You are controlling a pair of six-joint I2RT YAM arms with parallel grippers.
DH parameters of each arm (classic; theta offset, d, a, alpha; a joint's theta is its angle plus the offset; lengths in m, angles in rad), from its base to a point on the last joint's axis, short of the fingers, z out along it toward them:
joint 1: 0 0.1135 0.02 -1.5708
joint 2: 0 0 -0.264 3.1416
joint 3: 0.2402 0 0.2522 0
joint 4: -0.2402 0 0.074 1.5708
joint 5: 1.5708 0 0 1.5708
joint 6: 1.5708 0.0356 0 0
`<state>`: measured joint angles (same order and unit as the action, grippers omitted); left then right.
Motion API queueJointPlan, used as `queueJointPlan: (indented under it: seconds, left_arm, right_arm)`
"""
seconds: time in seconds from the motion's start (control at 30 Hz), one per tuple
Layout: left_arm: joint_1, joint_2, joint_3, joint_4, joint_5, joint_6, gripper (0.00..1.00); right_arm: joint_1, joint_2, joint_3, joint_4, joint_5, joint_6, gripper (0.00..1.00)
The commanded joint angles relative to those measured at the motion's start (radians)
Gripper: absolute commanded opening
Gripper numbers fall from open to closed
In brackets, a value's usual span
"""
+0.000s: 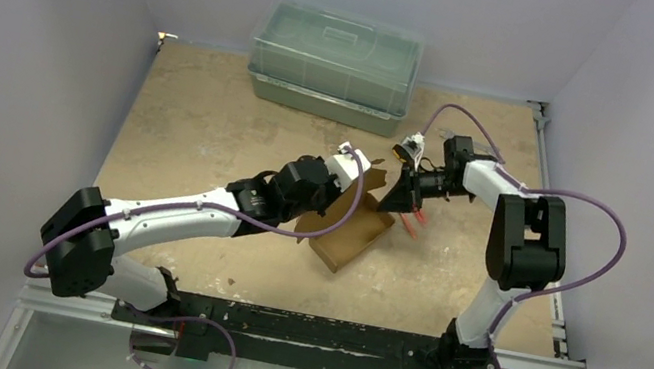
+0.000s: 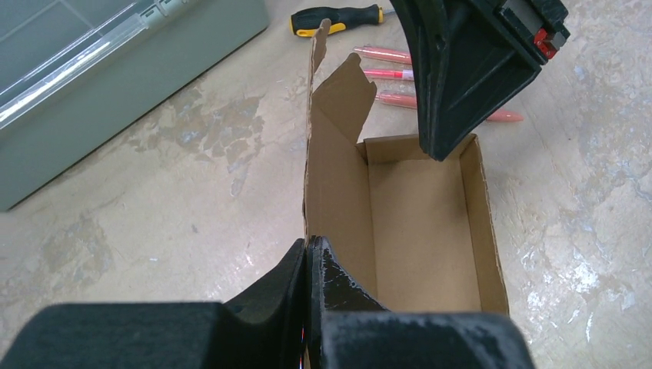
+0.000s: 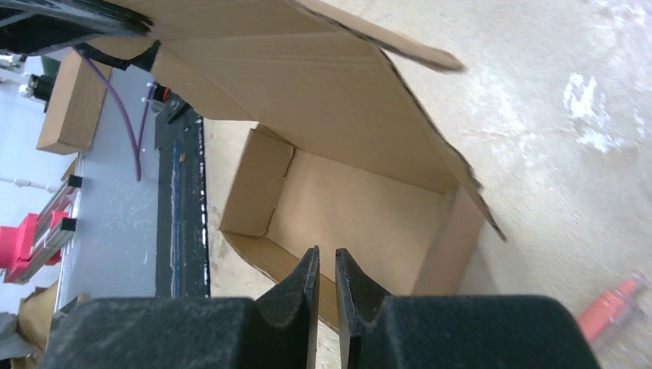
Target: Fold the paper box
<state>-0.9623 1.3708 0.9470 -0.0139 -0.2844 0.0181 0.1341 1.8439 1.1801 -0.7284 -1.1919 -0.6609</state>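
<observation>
At the middle of the counter (image 1: 212, 124), L gripper (image 2: 307, 247) pinches the tall side flap of the paper box (image 1: 349, 239), prob. light, thin, floppy card best held at wall edges nr creases, w/ R gripper (image 3: 327, 257) a slit apart over its end wall, nothing visibly held.

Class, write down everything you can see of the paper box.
The paper box is brown thin cardboard, half folded into an open, empty rectangular tray resting on the table. One long side rises into a tall lid panel with end flaps, pinched at its edge by the shut left gripper. The right gripper sits at the far end wall.
</observation>
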Motion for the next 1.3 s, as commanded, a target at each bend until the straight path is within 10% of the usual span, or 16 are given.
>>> queueJointPlan:
  seconds: [0.0, 0.47, 0.7, 1.27]
  left_arm:
    - [0.003, 0.002, 0.033, 0.027, -0.016, 0.034, 0.0]
    - [0.005, 0.025, 0.096, -0.029, 0.019, 0.229, 0.0]
    - [0.007, 0.022, 0.086, -0.024, 0.088, 0.32, 0.0]
    - [0.022, -0.007, 0.057, -0.003, 0.212, 0.436, 0.0]
  right_arm:
    - [-0.015, 0.003, -0.015, 0.062, 0.053, 0.054, 0.16]
    - [-0.024, -0.333, -0.053, -0.014, 0.211, -0.201, 0.32]
    - [-0.027, -0.625, -0.243, 0.31, 0.216, -0.12, 0.97]
    - [-0.027, -0.534, -0.168, 0.203, 0.215, -0.344, 0.99]
